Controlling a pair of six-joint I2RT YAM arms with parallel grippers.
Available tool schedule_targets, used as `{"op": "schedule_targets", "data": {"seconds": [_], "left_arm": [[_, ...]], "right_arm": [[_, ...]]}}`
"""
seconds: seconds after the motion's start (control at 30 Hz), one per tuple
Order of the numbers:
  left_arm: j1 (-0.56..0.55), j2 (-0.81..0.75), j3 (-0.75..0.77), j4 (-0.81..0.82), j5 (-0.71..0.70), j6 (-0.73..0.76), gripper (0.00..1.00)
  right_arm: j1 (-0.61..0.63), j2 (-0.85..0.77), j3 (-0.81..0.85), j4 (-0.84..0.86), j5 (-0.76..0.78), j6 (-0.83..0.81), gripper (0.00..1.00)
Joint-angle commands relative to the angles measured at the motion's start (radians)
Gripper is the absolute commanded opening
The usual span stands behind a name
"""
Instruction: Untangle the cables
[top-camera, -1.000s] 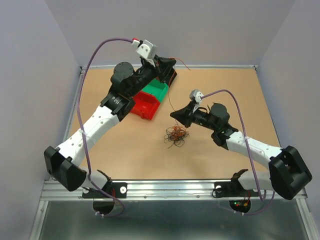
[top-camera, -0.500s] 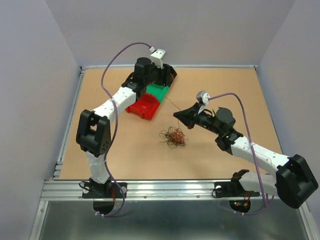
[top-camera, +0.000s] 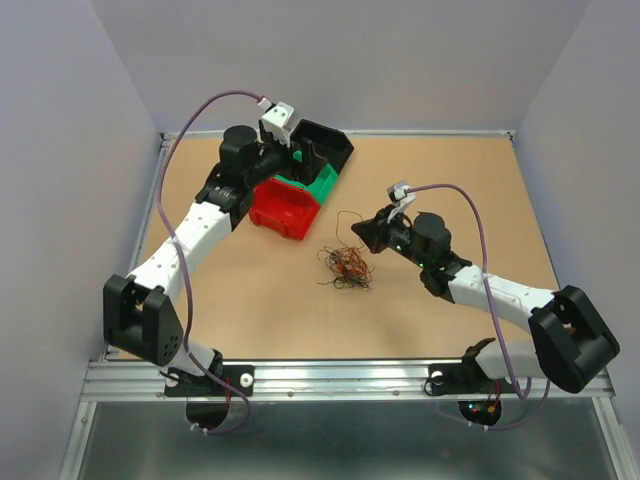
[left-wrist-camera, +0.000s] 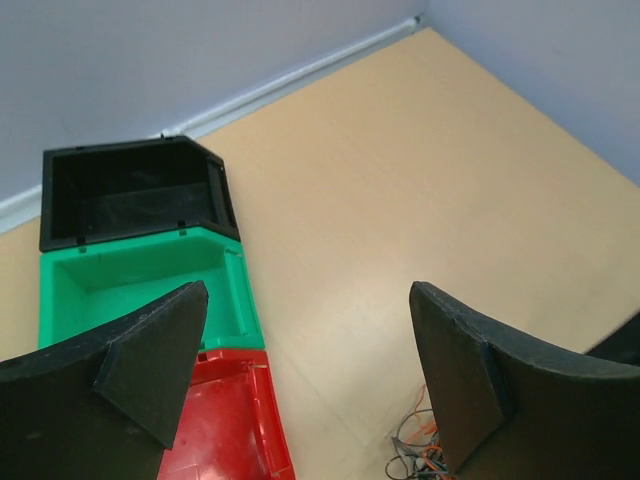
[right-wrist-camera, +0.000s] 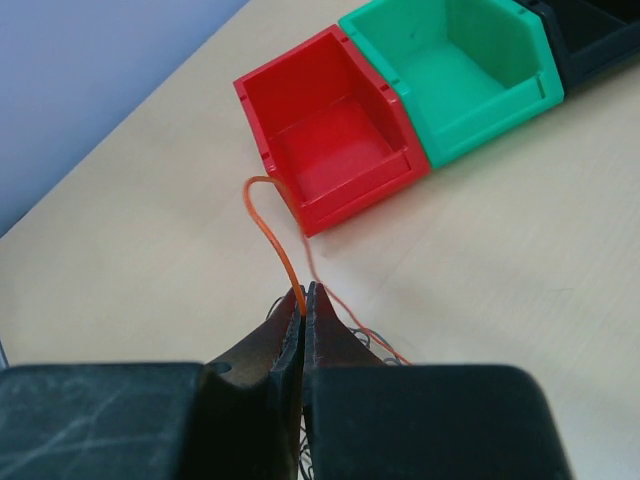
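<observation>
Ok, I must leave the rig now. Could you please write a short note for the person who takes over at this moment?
Left gripper: open, empty, above the bins.
Right gripper: shut on one orange wire, close above the bundle.
Cables: one tangled heap on the table, apart from the red bin, between the two arms.
Bins: no wire is visible in the red bin or the green bin; the black bin is too dark to tell.
Done: one strand gripped.
Left: pull that wire free of the heap, then separate the rest.
</observation>
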Motion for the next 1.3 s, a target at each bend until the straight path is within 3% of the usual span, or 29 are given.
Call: {"op": "schedule_targets", "data": {"seconds": [0.0, 0.27, 0.37, 0.93, 1.0, 1.13, 1.2, 1.27], "left_arm": [[-0.008, -0.12, -0.066, 0.057, 0.029, 0.027, 0.95], [-0.112, -0.229, -0.246, 0.077, 0.142, 0.284, 0.96], [-0.12, -0.207, -0.254, 0.064, 0.207, 0.381, 0.91], [-0.251, -0.089, -0.251, 0.054, 0.037, 0.565, 0.81], [-0.265, -0.077, -0.242, 0.051, 0.01, 0.568, 0.71], [-0.279, -0.037, -0.211, 0.051, -0.014, 0.568, 0.65], [-0.284, -0.026, -0.202, 0.051, -0.014, 0.565, 0.48], [-0.285, -0.019, -0.194, 0.06, -0.003, 0.552, 0.24]], "right_arm": [[0.007, 0.003, 0.066, 0.024, 0.069, 0.004, 0.01], [0.005, 0.003, 0.069, 0.025, 0.056, -0.007, 0.01], [0.005, -0.006, 0.066, 0.024, 0.039, -0.01, 0.0], [0.007, -0.013, 0.075, 0.004, -0.027, -0.021, 0.01], [0.007, -0.014, 0.077, 0.002, -0.033, -0.021, 0.01], [0.005, -0.014, 0.077, 0.002, -0.042, -0.021, 0.01], [0.005, -0.014, 0.077, 0.002, -0.044, -0.021, 0.01], [0.005, -0.011, 0.075, 0.001, -0.047, -0.022, 0.0]]}}
